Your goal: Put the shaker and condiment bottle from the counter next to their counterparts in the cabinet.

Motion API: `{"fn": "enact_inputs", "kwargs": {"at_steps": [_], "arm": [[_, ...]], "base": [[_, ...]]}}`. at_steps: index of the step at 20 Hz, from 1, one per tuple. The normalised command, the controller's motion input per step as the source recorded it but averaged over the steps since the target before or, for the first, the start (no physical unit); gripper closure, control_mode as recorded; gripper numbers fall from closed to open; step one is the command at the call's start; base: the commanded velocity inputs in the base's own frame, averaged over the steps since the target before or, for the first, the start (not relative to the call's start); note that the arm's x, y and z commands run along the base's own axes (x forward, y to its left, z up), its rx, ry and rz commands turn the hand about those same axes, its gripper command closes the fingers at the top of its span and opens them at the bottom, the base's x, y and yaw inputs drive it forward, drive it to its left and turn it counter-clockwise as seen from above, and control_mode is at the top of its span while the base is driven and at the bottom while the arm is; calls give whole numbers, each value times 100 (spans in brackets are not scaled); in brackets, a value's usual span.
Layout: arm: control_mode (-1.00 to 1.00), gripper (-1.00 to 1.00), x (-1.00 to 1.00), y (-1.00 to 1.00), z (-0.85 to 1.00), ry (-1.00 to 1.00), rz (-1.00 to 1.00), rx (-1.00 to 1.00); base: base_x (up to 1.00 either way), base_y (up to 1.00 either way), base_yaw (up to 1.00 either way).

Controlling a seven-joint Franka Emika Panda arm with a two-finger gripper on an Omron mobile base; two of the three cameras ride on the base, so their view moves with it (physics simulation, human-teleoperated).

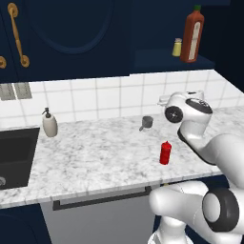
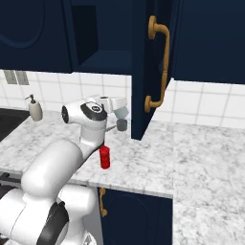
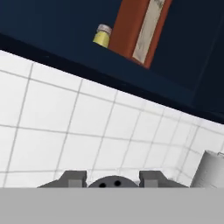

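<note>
The grey cup stands on the marbled counter near the backsplash. The red condiment bottle is upright closer to the front edge. My gripper holds the shaker between its fingertips, above the counter. It faces the tiles and the cabinet shelf. On that shelf stand the yellow shaker and the tall red-brown bottle. A grey cylinder shows at the hand view's lower right; I cannot tell what it is.
A beige soap dispenser stands by the dark sink on the left. The open navy cabinet door with its brass handle hangs just right of the gripper. My arm's elbow is over the counter's right part.
</note>
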Motion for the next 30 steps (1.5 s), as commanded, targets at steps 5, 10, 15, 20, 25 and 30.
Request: {"fn": "enact_inputs", "kwargs": {"at_steps": [5,10,15,20,25,30], "arm": [[-100,100,-21,58,72,15,18,-3],[-100,100,-14,42,84,22,17,0],[-100,100,-12,15,94,26,13,2],[-100,100,-5,7,46,4,1,-3],[-100,100,-22,0,28,-17,4,16],[-100,100,-15,-16,26,-13,9,58]], "base": [[0,0,0],[0,0,0],[0,0,0],[0,0,0],[0,0,0],[0,0,0]]}}
